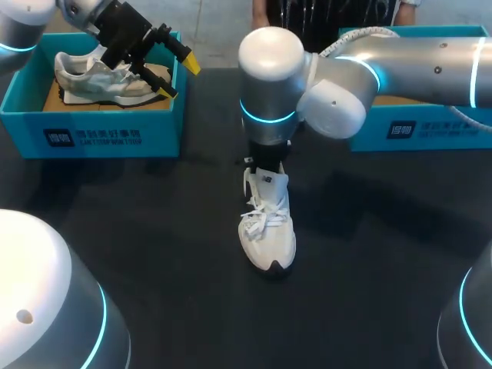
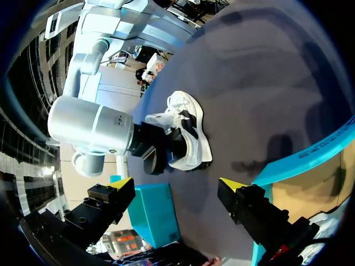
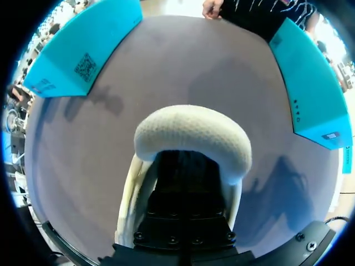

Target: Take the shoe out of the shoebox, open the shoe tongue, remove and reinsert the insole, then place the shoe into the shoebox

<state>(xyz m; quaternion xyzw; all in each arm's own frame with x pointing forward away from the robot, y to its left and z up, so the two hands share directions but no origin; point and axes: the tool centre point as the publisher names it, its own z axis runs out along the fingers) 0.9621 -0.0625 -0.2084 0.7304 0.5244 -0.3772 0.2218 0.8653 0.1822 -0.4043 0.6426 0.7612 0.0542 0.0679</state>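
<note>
A white sneaker (image 1: 267, 227) stands upright on the dark table near the middle, toe toward the front edge. My right gripper (image 1: 265, 163) reaches down into its opening from above. In the right wrist view the padded heel collar (image 3: 191, 138) wraps around my right gripper (image 3: 186, 177), whose fingertips are hidden inside the shoe. My left gripper (image 1: 179, 78) hangs open and empty over the left shoebox (image 1: 92, 134), where a second sneaker (image 1: 100, 77) lies. In the left wrist view the white sneaker (image 2: 186, 130) lies well ahead of my left gripper (image 2: 176, 184).
A second blue shoebox (image 1: 415, 131) stands at the back right, partly under my right arm. Both boxes flank the shoe in the right wrist view: the left box (image 3: 83, 50) and the right box (image 3: 313, 83). Bare dark tabletop surrounds the sneaker.
</note>
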